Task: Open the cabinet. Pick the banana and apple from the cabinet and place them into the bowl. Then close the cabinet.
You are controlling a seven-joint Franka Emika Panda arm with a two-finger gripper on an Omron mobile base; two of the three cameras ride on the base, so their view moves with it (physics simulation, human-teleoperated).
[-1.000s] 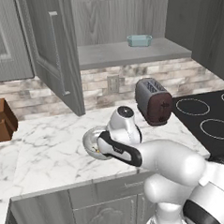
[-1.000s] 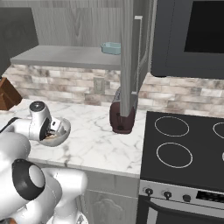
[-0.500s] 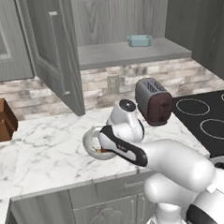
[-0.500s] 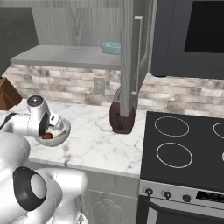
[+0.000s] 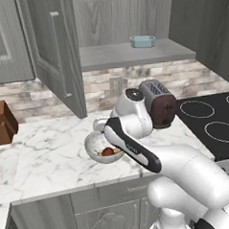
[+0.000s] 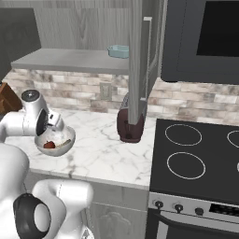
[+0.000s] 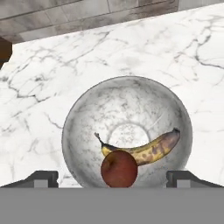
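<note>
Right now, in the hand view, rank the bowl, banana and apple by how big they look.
1. bowl, by far the widest, holding both fruits.
2. banana, longer than the apple is wide, though thinner.
3. apple, round and compact; it sits nearer the camera, overlapping the banana, so the gap between those two is unsure.

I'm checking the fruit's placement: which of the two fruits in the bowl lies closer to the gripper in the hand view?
The apple: round and dark red, it sits at the bowl's near edge between the fingertips, while the speckled yellow banana curves just behind it.
</note>
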